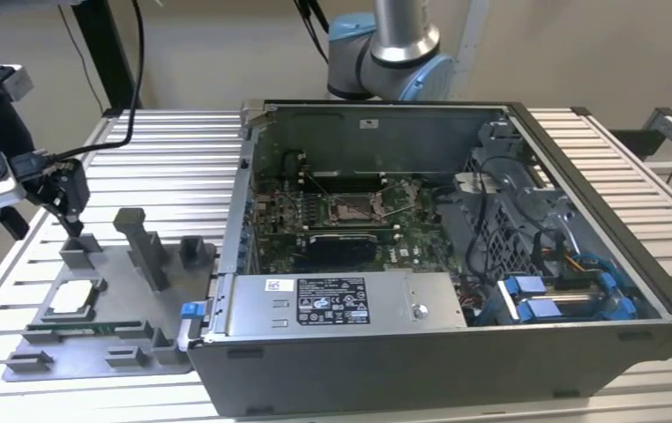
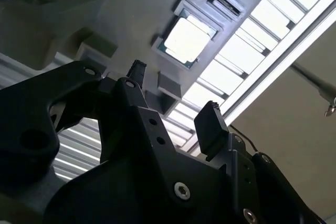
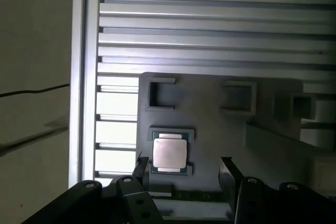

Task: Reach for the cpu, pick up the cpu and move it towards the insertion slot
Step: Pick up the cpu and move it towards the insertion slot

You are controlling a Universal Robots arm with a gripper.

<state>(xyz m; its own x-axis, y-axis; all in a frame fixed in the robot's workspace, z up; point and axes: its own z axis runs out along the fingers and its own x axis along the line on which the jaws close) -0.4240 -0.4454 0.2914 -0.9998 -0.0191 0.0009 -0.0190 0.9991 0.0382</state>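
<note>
Cpu (image 3: 169, 153) in grey tray (image 3: 210, 129); upright posts (image 1: 145, 247) beside; gripper (image 3: 182, 162) near.

There are 1 cpu (image 3: 169, 152), 1 insertion slot (image 1: 354, 209), 1 holder plate (image 1: 78, 350), 1 computer case (image 1: 430, 363).

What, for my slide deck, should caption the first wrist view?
Open end effector poised above the cpu seated in a grey fixture plate.

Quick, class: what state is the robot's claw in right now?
Claw: open, holding nothing, poised over the cpu.
</note>
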